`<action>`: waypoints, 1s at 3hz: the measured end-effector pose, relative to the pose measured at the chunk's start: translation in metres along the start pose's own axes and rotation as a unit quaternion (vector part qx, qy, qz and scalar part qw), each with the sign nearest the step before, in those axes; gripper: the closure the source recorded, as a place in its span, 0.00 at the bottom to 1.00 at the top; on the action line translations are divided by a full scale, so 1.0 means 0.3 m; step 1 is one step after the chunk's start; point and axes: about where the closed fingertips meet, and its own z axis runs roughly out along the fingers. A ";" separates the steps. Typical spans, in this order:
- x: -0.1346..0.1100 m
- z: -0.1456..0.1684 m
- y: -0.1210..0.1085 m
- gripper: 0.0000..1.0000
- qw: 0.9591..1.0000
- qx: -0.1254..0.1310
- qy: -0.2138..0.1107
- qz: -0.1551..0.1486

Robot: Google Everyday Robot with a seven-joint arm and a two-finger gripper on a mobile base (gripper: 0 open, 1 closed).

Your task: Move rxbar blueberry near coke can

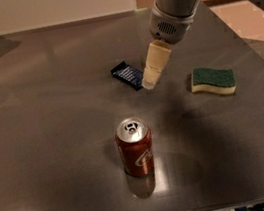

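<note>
A dark grey, glossy table (44, 123) is seen from above at a slant. The robot's hand (148, 83) is positioned a little above and to the right of the middle of the view, at the end of a thick grey arm (175, 3) that is angled in from the upper right corner. Its cream-coloured tip is pointed down and slightly leftward, well above the table surface. Whether the hand is wide or narrow cannot be told from this angle. The rxbar blueberry (126, 74), a small flat navy wrapper with pale lines of print, is laid flat on the table just to the left of the hand's tip. The bar's right end is met by the tip in the view, and whether the two are touching cannot be told. The coke can (136, 150), red with white script and a silver top with a pull tab, is stood upright nearer the camera than the hand and a little to its left, well apart from both the hand and the bar. A green-and-yellow sponge (212, 81) is laid on the table to the right of the hand, apart from it. A dim reflection of the can is shown in the table surface just below its base.
</note>
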 end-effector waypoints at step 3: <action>-0.155 0.251 -0.103 0.00 0.996 -0.014 0.045 0.078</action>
